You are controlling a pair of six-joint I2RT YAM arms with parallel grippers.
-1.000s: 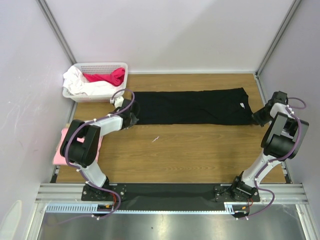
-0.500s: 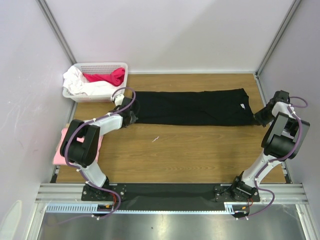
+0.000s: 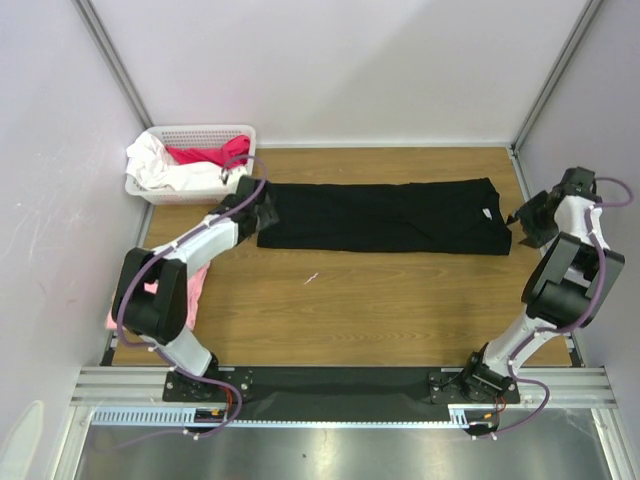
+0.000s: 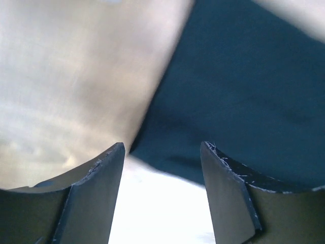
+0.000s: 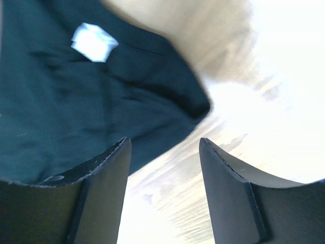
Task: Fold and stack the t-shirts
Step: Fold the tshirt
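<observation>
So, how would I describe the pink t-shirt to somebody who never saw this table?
Start at the wooden table and go to its left edge, nearer than the white basket. There the light pink t-shirt lies partly under the left arm. It is paler than the red cloth in the basket.

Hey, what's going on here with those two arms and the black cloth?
Two robot arms are folding t-shirts. The black t-shirt lies on the table as a long folded strip. The left gripper and right gripper stand open at its two ends, holding nothing. A pink t-shirt lies at the left edge, partly under the left arm, and a white basket in the far left corner holds more cloth.
</observation>
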